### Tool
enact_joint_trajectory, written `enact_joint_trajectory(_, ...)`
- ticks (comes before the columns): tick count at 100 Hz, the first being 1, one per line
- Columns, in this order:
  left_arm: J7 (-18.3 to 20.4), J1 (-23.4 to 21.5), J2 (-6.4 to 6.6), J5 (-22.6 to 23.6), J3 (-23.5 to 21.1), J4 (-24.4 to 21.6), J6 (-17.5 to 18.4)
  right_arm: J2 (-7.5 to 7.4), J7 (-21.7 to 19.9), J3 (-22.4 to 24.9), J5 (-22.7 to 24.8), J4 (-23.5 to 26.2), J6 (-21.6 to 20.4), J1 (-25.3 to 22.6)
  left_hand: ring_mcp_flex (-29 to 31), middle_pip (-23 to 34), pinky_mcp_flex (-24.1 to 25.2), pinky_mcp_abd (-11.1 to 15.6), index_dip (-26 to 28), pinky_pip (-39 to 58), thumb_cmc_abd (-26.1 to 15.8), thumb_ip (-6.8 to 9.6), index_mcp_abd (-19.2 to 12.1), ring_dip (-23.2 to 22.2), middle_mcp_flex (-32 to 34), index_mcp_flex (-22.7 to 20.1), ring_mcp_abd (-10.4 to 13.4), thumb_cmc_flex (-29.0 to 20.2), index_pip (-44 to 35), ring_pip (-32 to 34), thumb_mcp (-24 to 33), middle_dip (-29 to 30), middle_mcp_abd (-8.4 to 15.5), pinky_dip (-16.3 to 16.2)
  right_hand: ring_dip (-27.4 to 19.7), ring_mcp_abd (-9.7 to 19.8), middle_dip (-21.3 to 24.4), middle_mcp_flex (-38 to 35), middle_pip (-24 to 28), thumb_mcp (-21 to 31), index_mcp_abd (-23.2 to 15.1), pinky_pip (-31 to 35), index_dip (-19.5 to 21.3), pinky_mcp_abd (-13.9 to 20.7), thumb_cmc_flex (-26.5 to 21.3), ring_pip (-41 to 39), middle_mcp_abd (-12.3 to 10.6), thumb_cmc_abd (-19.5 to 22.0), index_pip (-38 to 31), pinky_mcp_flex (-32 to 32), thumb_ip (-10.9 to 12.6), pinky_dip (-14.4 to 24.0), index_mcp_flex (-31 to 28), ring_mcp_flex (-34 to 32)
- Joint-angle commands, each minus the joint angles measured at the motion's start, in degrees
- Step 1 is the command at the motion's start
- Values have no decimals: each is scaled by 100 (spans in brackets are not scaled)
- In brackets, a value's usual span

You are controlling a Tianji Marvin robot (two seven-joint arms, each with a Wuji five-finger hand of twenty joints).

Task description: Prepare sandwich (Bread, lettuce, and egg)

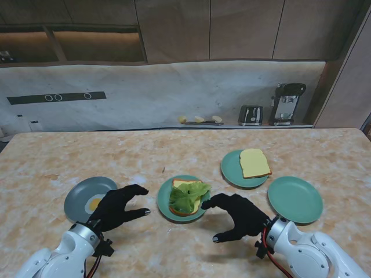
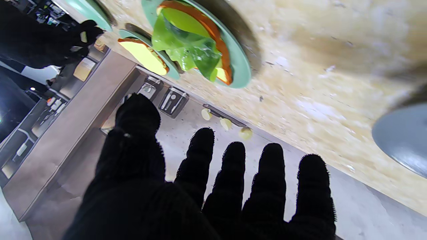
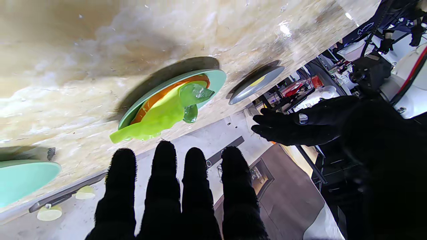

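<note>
Your left hand [image 1: 116,208] and right hand [image 1: 239,215] hung spread and empty. The egg [image 1: 95,203] lay on the grey plate [image 1: 78,197] at lower left, beside the lettuce [image 1: 188,196] on bread. It probably was slippery and fragile; lift it by its edge.

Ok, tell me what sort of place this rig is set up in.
Most likely a kitchen, or a mock-up of one: a marble-look counter, wooden cabinets overhead, and a toaster beside a coffee machine along the back wall. The wrist views show lab equipment nearby, so probably a test kitchen.
</note>
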State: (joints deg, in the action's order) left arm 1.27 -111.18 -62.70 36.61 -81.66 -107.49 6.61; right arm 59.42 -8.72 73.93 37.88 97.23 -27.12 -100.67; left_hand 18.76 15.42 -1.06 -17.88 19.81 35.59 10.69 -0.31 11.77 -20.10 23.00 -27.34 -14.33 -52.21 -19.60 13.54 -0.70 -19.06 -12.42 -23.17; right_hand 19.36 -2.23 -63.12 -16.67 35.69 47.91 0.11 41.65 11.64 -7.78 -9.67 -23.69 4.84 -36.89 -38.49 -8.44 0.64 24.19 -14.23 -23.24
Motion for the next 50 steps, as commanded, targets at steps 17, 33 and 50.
enact_joint_trajectory(17, 241, -97, 54, 392, -349, -153, -129, 43, 37, 80, 64, 49, -132, -149, -47, -40, 15, -25, 24, 86, 78, -113, -120, -57, -74, 193, 29, -117, 53, 13, -44, -1, 70, -117, -441, 79, 4614, 192, -267, 36, -169, -1010, -78, 491, 304, 476, -64, -44, 126, 541, -77, -945, 9, 358)
enact_joint_trajectory(33, 405, -150, 86, 674, -611, -200, -179, 11, -106, 117, 80, 62, -191, -141, -70, -70, 3, 4, -16, 55, 101, -117, 10, -46, -120, 226, 15, -52, 119, -12, -44, 13, 23, -99, -594, 160, 4739, 581, -550, -3, -584, -1275, -111, 453, 349, 721, -142, 9, 202, 783, -114, -1149, 156, 732)
enact_joint_trajectory(50, 455, -180, 108, 1067, -822, -218, -204, -6, -192, 125, 79, 87, -194, -142, -52, -83, -7, -2, -61, 11, 144, -113, 91, -44, -113, 226, 16, -107, 188, -6, -22, 35, -16, -60, -640, 217, 4774, 656, -616, -14, -658, -1375, -124, 403, 375, 792, -159, 28, 220, 804, -124, -1192, 187, 813)
